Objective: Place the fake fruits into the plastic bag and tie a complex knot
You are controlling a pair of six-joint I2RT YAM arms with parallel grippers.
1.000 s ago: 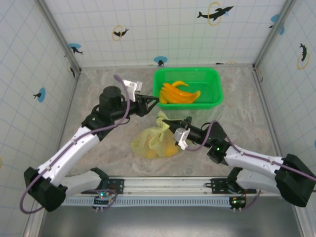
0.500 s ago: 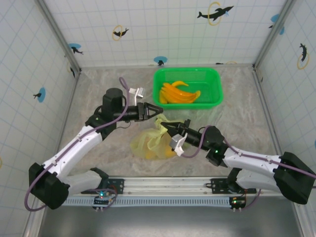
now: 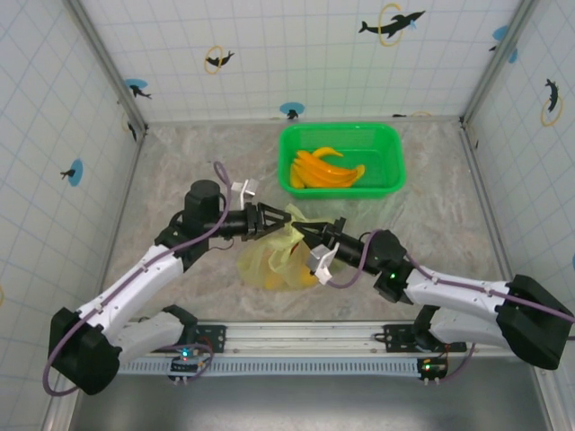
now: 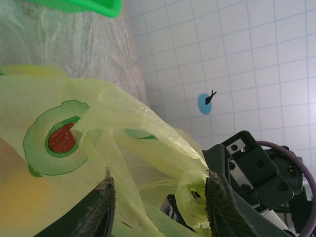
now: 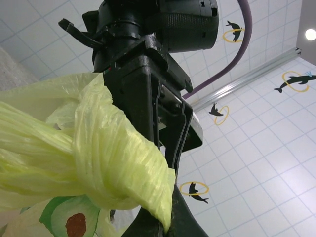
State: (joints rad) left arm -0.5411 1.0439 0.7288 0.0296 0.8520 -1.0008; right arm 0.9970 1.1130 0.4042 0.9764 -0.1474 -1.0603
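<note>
At mid-desk (image 3: 171, 171) | right tool (image 3: 305, 233) clenched on twisted handle of plastic bag (image 3: 268, 259) | left tool (image 3: 275, 218) released, jaws astride bag's top folds | bag between both arms | fake fruits (image 3: 322, 170) in green basket (image 3: 393, 148) beyond

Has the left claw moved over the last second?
Yes. The left claw has come away from the left wall of the green basket, toward the near table edge, to the plastic bag.
</note>
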